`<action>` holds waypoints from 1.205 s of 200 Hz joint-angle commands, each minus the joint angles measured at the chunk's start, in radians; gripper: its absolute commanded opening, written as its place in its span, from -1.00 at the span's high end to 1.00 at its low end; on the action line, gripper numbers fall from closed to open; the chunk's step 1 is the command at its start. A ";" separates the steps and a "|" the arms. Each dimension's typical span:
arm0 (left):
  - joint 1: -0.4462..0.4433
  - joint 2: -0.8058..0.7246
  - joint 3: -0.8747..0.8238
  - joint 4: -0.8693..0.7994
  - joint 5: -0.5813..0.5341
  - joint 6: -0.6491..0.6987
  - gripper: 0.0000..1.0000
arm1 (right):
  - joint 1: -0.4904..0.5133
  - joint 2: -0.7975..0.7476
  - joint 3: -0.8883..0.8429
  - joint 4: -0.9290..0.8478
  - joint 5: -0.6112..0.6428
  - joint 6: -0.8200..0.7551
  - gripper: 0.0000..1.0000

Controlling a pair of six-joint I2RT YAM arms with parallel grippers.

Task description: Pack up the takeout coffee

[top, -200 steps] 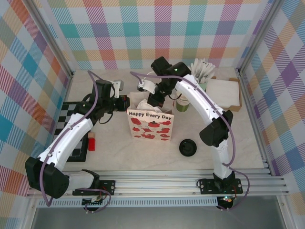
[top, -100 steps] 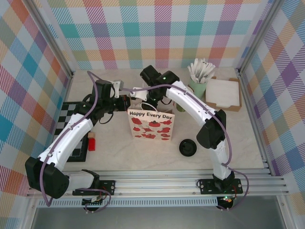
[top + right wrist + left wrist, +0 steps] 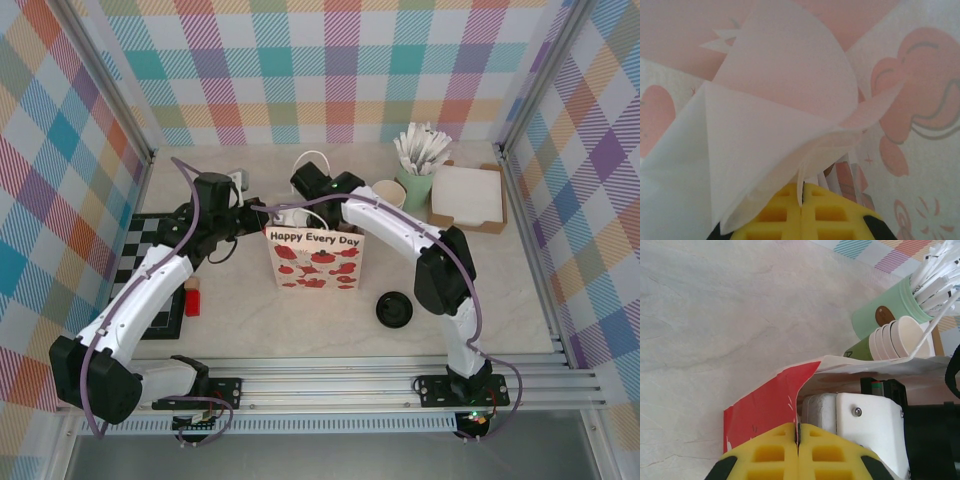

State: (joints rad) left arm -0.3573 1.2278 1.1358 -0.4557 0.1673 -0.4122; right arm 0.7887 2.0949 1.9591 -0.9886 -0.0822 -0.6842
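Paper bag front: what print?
Paper bag: white with red motifs, "Happy Every Day" lettering; clearest in top external.

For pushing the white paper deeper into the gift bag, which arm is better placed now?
Right. The right gripper is inside the gift bag, shut on the white paper. The left gripper pinches the bag's red edge, likely steadying it.

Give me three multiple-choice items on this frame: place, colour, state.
1. The loose lid lies: A) off the bag's right front corner; B) on the checkerboard; C) in the tray.
2. The cup of white sticks is: A) red; B) mint green; C) black.
3. The left gripper is: A) wide open; B) shut on the bag's edge; C) holding the lid.
Key: A, it sits just right of the bag; B, its wall is mint; B, yellow fingers pinch the red edge.
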 commanded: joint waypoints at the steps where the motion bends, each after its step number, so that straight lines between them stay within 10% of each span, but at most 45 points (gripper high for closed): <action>1: 0.002 -0.003 0.001 0.058 0.018 -0.025 1.00 | 0.022 0.041 0.073 -0.024 -0.046 0.056 1.00; 167: 0.001 0.000 0.024 -0.031 -0.078 -0.005 1.00 | 0.015 -0.334 -0.073 0.191 0.051 0.194 -0.56; 183: 0.001 -0.004 0.024 -0.037 -0.081 -0.004 1.00 | 0.015 -0.363 -0.074 0.204 0.078 0.224 -0.99; 241: 0.001 -0.011 0.022 -0.041 -0.086 -0.010 1.00 | 0.015 -0.564 -0.248 0.508 0.431 0.496 -1.00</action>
State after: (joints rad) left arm -0.3573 1.2289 1.1419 -0.4706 0.1032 -0.4301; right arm 0.8005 1.6314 1.7691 -0.6731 0.1528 -0.3786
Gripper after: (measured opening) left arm 0.036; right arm 0.999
